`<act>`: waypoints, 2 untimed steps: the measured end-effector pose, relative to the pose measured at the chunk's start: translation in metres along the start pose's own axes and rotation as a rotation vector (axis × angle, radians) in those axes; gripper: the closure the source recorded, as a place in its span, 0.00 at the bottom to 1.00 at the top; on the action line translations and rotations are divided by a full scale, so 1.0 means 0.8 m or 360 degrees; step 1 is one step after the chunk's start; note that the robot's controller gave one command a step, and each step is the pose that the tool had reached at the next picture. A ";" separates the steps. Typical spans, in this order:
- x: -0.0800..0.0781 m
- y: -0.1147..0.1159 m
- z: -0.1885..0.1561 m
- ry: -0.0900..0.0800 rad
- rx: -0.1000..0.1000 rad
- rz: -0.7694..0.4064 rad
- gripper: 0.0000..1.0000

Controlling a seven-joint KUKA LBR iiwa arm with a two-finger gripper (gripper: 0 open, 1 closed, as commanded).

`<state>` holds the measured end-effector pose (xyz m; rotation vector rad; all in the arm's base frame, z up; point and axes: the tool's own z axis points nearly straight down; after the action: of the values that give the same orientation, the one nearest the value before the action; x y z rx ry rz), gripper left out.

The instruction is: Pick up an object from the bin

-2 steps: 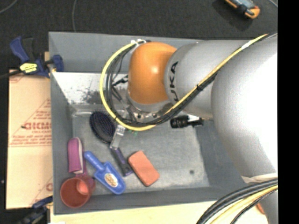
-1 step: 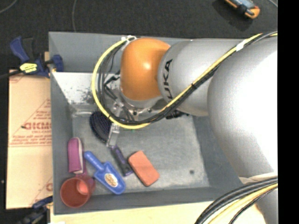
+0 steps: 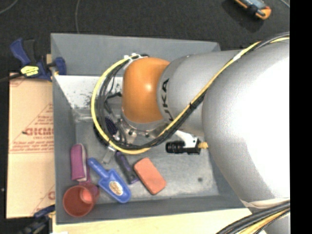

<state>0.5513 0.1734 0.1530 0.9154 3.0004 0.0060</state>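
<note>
Gripper, beneath the orange wrist cover; open or closed cannot be told. It sits low in the grey bin, left of centre, just above a blue flat tool. Nearby lie a red cup, pink block, mauve cylinder and dark stick.

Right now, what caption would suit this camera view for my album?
One robot arm in a grey metal bin, near a salmon rectangular block, blue plastic tool, mauve block and red plastic cup.
</note>
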 end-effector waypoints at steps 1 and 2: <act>-0.062 0.015 0.101 -0.0014 -0.0007 0.0031 0.00; 0.018 0.014 0.096 -0.0033 -0.0019 0.0226 1.00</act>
<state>0.5458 0.1907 0.0761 1.1180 2.9062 0.0149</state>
